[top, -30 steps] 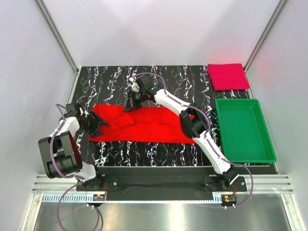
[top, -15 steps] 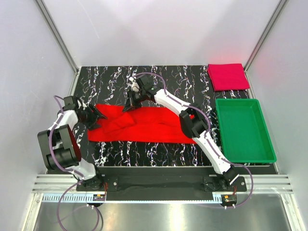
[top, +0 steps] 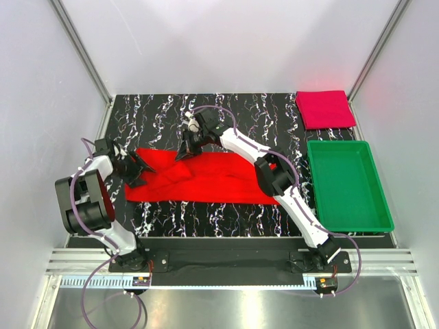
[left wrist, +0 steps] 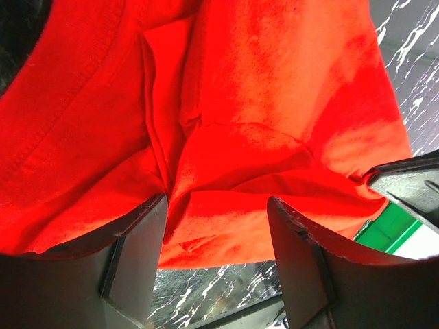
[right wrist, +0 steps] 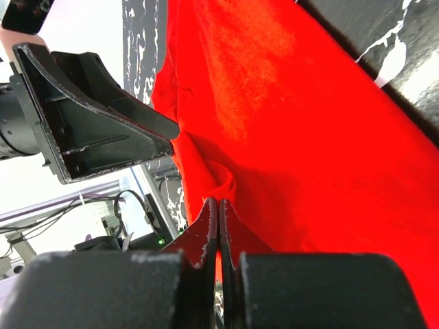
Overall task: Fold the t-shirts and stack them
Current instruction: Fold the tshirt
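The bright red t-shirt (top: 206,179) lies as a long, rumpled strip across the middle of the mat. My left gripper (top: 137,168) is open over the shirt's left end; in the left wrist view (left wrist: 216,216) its fingers (left wrist: 137,253) straddle wrinkled red cloth (left wrist: 260,123). My right gripper (top: 184,152) is at the shirt's far edge. In the right wrist view (right wrist: 218,203) its jaws are pressed together on a puckered fold of red cloth (right wrist: 288,123). The darker crimson t-shirt (top: 324,108) lies folded at the back right corner.
A green plastic tray (top: 317,185) stands at the right of the black marbled mat (top: 226,219), just in front of the crimson shirt. White walls and metal posts close in the sides and back. The left gripper (right wrist: 96,116) shows close by in the right wrist view.
My left gripper has shifted a little toward the back over the shirt's left end, and its arm has swung. The right gripper has hardly moved.
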`<state>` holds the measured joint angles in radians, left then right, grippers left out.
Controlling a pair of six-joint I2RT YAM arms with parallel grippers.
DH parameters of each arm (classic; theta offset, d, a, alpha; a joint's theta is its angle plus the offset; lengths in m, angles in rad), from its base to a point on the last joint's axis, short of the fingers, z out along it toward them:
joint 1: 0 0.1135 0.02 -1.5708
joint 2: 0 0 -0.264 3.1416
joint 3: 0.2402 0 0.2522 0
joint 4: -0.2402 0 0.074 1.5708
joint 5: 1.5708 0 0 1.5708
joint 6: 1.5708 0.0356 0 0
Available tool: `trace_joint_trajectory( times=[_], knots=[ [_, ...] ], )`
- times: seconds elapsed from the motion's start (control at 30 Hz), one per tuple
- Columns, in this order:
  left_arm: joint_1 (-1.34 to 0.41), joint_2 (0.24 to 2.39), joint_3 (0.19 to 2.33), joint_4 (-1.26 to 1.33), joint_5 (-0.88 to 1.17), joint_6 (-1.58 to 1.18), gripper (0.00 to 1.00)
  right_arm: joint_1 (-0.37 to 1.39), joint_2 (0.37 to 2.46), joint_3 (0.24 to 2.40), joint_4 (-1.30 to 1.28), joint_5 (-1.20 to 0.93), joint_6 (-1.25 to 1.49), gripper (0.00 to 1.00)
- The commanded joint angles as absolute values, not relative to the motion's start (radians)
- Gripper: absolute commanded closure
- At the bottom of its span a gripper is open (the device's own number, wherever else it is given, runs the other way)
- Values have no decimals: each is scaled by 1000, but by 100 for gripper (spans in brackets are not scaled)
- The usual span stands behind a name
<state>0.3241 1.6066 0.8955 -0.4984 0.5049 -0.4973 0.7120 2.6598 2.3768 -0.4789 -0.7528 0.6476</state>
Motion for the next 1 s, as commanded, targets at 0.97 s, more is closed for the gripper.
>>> trace_joint_trajectory(
  times=[0.97],
  knots=[
    [279,1499,865,-468,457,-569,37,701,2652,2381,-423,-785,664,100]
  ],
)
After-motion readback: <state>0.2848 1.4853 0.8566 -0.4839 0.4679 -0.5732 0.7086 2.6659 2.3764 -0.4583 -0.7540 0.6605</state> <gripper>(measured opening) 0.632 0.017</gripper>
